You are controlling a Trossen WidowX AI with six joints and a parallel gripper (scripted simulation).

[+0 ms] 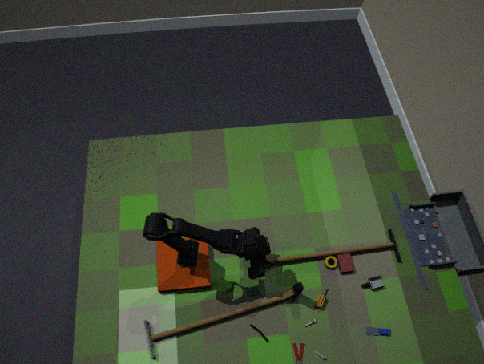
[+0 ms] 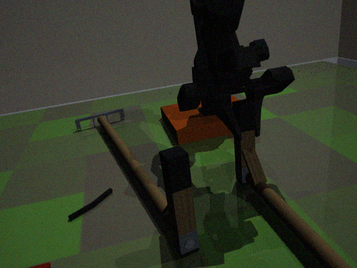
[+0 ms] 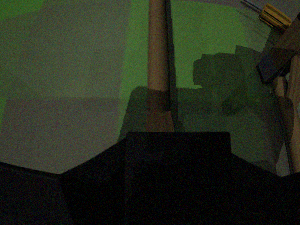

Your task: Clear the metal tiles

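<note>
My gripper [image 1: 264,264] [image 2: 249,136] is shut on the upright wooden grip of the long scraper. The scraper's handle [image 1: 332,253] [image 2: 298,225] [image 3: 158,64] runs away from the gripper towards the plate. Its dark blade [image 1: 394,246] is just short of the grey strip before the steel bench plate [image 1: 430,234]. Several pale metal tiles and one orange tile [image 1: 435,224] lie on the plate. The catch box [image 1: 461,236] adjoins the plate's far end, and no tiles show in it. The fingertips are hidden in the wrist view.
A second long tool [image 1: 224,317] [image 2: 130,162] with an open frame head lies at the lower left. A yellow ring [image 1: 331,262] and red block [image 1: 345,263] lie close beside the scraper handle. A yellow screwdriver [image 1: 320,301], a clamp-like part [image 1: 375,283] and a blue-handled tool [image 1: 384,332] lie nearby.
</note>
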